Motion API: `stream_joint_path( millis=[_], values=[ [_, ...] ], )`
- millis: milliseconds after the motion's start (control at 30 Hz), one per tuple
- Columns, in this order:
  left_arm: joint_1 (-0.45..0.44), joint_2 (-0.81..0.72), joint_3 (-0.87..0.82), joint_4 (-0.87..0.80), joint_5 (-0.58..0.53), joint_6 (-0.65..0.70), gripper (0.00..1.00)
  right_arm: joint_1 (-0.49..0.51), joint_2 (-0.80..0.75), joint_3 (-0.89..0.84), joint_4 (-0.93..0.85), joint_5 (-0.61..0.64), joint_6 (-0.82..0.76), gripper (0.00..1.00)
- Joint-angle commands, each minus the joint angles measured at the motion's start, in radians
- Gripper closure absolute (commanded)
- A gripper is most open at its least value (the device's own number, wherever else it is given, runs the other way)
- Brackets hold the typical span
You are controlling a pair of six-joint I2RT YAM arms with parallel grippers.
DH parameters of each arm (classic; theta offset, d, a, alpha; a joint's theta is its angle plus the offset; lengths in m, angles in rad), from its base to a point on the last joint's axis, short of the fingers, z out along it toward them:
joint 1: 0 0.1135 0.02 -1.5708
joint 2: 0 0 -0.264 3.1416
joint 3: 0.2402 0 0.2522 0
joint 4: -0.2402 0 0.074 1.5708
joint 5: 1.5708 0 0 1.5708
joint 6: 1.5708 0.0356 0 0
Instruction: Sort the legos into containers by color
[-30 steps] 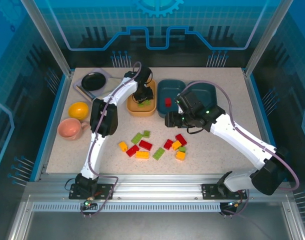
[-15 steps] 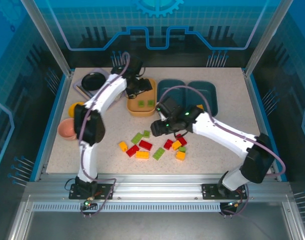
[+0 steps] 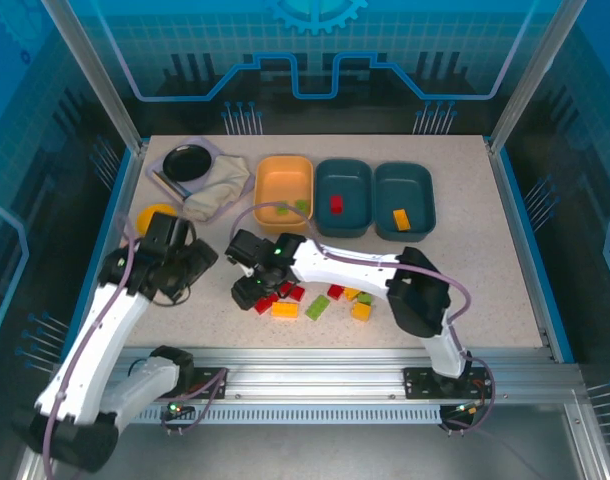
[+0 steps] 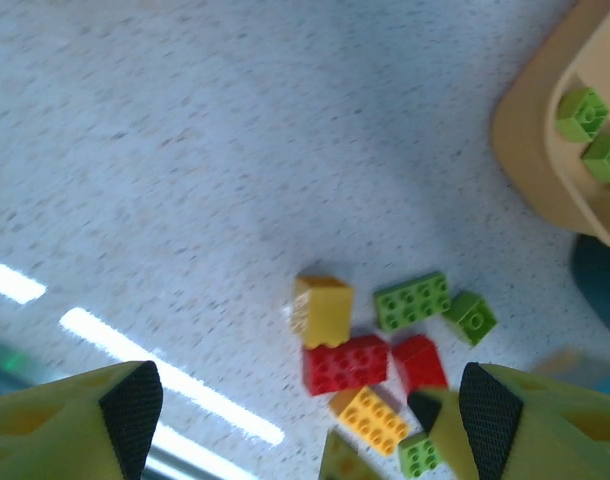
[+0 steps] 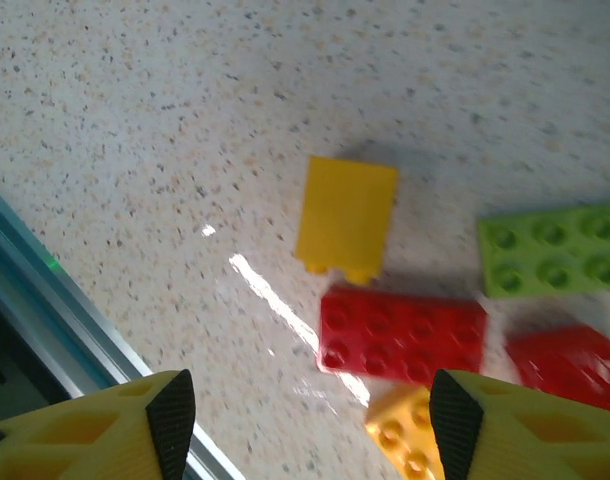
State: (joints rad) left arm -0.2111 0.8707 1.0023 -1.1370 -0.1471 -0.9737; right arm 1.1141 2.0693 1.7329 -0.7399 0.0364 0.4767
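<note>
Worktop (image 3: pixel 465 270), pale and speckled, carries everything. The right arm (image 3: pixel 345 268) lies low across its middle, reaching from right to left and covering part of the loose pile of bricks. The left arm (image 3: pixel 105 320) rises at the near left, and its wrist stands in front of a yellow bowl (image 3: pixel 150 213), hiding much of it.

Three trays stand in a row at the far side: a yellow-orange tray (image 3: pixel 283 180) on the left, a middle teal tray (image 3: pixel 353 185) and a right teal tray (image 3: pixel 405 185). A crumpled pale cloth (image 3: pixel 217 185) lies just left of the yellow-orange tray. A black dish (image 3: pixel 188 160) sits beside the cloth in the far left corner.

The left gripper (image 4: pixel 307 395) stands wide open with nothing between its fingers, left of the pile. The right gripper (image 5: pixel 310 410) is open and empty too, hanging over the pile's left end. Below it lie a yellow brick (image 5: pixel 345 215) and, just beside that, a long red brick (image 5: pixel 400 335).

Two green bricks (image 4: pixel 583 112) lie in the yellow-orange tray, a small red brick (image 3: pixel 336 204) in the middle teal tray, and an orange brick (image 3: pixel 400 217) in the right teal tray. The other bricks lie loose near the middle of the worktop, among them a green flat brick (image 3: pixel 317 307) and an orange block (image 3: pixel 360 312).
</note>
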Motion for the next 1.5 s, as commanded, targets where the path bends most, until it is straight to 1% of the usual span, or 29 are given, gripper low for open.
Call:
stream_joint_path(
  millis=[0,33,133,233,267,400,500,567,633,700,733,800,867,967,1033,1167,1267,1333,1467],
  values=[
    [-0.001,-0.115,-0.022,-0.109,-0.044,-0.073,0.18,0.011,0.091,0.114,-0.054,-0.016,-0.016,0.32],
    [-0.001,-0.137,-0.02,-0.125,-0.047,-0.072,0.18,0.011,0.121,0.148,-0.074,-0.008,-0.011,0.3],
    [-0.001,-0.169,0.002,-0.173,-0.054,-0.068,0.17,0.01,0.202,0.23,-0.137,0.019,-0.004,0.3],
    [-0.001,-0.192,0.023,-0.207,-0.062,-0.069,0.17,0.002,0.251,0.275,-0.165,0.042,0.0,0.31],
    [0.0,-0.202,0.025,-0.212,-0.06,-0.071,0.17,0.0,0.286,0.292,-0.174,0.051,0.001,0.32],
    [0.0,-0.216,0.028,-0.223,-0.056,-0.067,0.17,-0.003,0.34,0.345,-0.191,0.055,-0.004,0.35],
    [-0.001,-0.215,0.031,-0.22,-0.055,-0.061,0.17,-0.003,0.376,0.379,-0.205,0.064,-0.004,0.45],
    [-0.001,-0.215,0.034,-0.206,-0.049,-0.052,0.17,-0.005,0.392,0.396,-0.214,0.078,-0.002,0.56],
    [0.0,-0.216,0.032,-0.186,-0.034,-0.041,0.17,-0.007,0.388,0.398,-0.212,0.091,-0.004,0.64],
    [-0.001,-0.216,0.02,-0.143,0.001,-0.016,0.17,-0.009,0.363,0.398,-0.21,0.105,-0.001,0.68],
    [-0.001,-0.215,0.009,-0.102,0.037,0.006,0.17,-0.011,0.334,0.391,-0.206,0.118,0.0,0.69],
    [-0.001,-0.213,-0.016,-0.005,0.131,0.043,0.17,-0.025,0.269,0.369,-0.2,0.151,0.0,0.7],
    [-0.001,-0.197,-0.034,0.104,0.221,0.064,0.17,-0.06,0.164,0.327,-0.205,0.188,0.003,0.7],
    [-0.006,-0.137,-0.032,0.238,0.326,0.08,0.17,-0.154,0.002,0.198,-0.192,0.221,0.009,0.7],
    [-0.024,-0.083,-0.02,0.31,0.364,0.084,0.17,-0.252,-0.104,0.091,-0.177,0.221,0.008,0.7],
    [-0.117,0.046,0.022,0.418,0.348,0.095,0.17,-0.492,-0.245,-0.063,-0.161,0.198,-0.02,0.69],
    [-0.191,0.149,0.052,0.493,0.327,0.084,0.17,-0.662,-0.258,-0.093,-0.164,0.171,-0.044,0.69],
    [-0.234,0.216,0.077,0.527,0.311,0.077,0.17,-0.756,-0.238,-0.092,-0.152,0.147,-0.054,0.69],
    [-0.284,0.328,0.13,0.572,0.296,0.07,0.18,-0.888,-0.116,-0.007,-0.169,0.108,-0.056,0.69]
  ],
)
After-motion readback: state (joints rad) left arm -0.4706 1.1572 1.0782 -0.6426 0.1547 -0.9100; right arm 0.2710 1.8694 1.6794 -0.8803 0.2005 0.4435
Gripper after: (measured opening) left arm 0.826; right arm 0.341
